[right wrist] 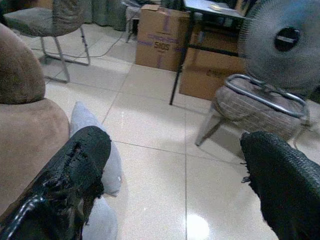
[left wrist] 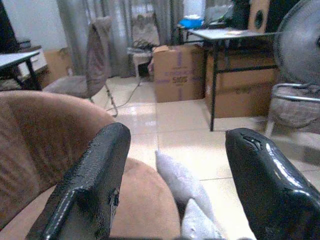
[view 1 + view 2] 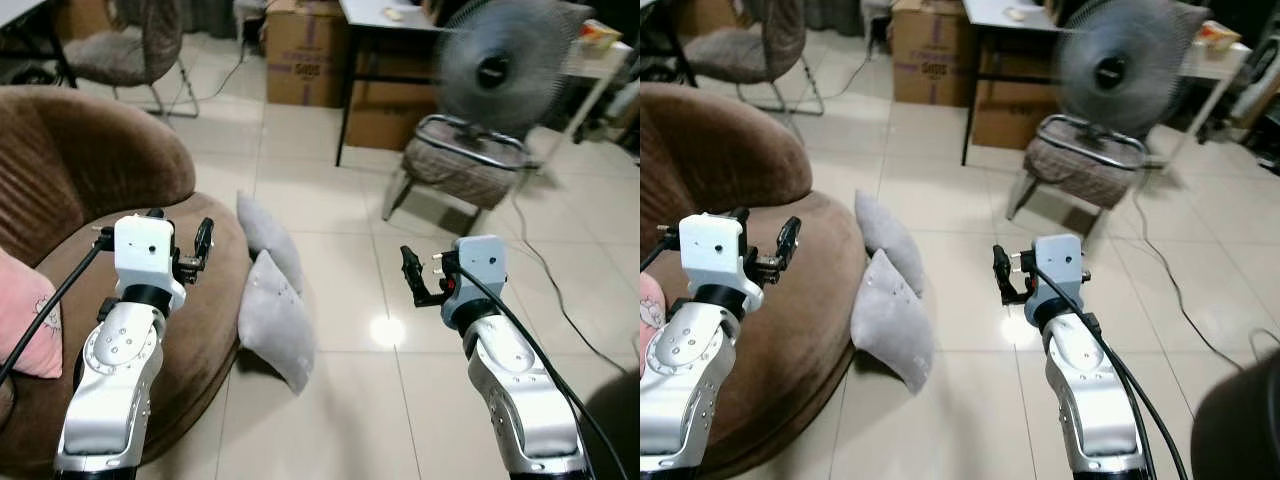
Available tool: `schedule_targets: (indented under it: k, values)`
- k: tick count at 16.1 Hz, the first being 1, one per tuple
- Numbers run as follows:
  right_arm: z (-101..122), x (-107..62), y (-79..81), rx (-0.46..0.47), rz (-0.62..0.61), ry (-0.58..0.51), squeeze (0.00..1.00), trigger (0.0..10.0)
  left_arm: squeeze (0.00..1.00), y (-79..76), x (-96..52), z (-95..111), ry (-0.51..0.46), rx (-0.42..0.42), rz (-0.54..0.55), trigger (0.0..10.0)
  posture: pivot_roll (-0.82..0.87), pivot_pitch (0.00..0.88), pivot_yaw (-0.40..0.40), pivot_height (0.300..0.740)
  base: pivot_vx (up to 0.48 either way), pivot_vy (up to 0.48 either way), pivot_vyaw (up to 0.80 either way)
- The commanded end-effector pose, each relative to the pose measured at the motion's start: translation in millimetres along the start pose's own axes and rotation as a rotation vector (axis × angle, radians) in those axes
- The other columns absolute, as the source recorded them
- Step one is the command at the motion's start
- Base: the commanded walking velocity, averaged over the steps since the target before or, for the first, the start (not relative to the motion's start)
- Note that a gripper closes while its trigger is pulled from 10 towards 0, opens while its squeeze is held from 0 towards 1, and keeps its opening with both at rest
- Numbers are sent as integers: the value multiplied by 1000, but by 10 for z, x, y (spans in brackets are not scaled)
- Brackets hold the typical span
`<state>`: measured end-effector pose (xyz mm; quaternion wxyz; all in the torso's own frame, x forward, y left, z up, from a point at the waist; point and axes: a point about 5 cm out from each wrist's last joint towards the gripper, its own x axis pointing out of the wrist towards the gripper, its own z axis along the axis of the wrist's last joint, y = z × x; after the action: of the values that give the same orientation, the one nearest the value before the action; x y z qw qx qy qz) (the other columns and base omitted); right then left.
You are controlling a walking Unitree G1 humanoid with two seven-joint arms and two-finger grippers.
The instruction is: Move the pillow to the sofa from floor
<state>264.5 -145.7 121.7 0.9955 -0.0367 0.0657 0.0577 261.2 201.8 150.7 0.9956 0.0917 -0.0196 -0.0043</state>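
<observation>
Two grey pillows lie on the tiled floor against the front of the brown round sofa [image 3: 70, 170]. The nearer pillow [image 3: 272, 318] stands on edge, and the farther pillow [image 3: 268, 230] lies just behind it. My left gripper [image 3: 180, 235] is held over the sofa's seat edge, left of the pillows, open and holding nothing; in the left wrist view its fingers [image 2: 95, 175] frame the pillows [image 2: 177, 180]. My right gripper [image 3: 428, 272] hovers above bare floor to the right of the pillows, open and empty. The right wrist view has the farther pillow [image 1: 90, 125] past its left finger.
A pink cushion [image 3: 25, 320] rests on the sofa at far left. A standing fan [image 3: 500, 65] and a metal-framed chair [image 3: 460, 165] are at the back right, with a cable [image 3: 560, 290] on the floor. Cardboard boxes [image 3: 305, 55] and a black-legged table [image 3: 385, 20] stand behind.
</observation>
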Motion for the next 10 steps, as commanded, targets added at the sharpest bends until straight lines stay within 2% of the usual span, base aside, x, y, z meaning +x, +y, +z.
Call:
schedule_targets:
  k: [1,2,6,10]
  values:
    - [-3,9,-44,-19,-12,3,0,10000,0,-17,14,15,-12,0,-12,10000,39,0,-77,740,428,0,0]
    - [-9,12,-35,-15,-10,7,0,10000,0,-17,12,15,-12,0,-13,10000,39,0,-77,740,428,0,0]
    - [-8,7,-18,-9,-8,3,0,10000,0,-16,11,11,-8,5,-21,10000,36,0,-69,740,427,0,-702]
    - [3,8,-13,-6,6,-8,0,10000,0,-2,18,3,-5,11,-18,10000,34,0,-66,740,421,0,0]
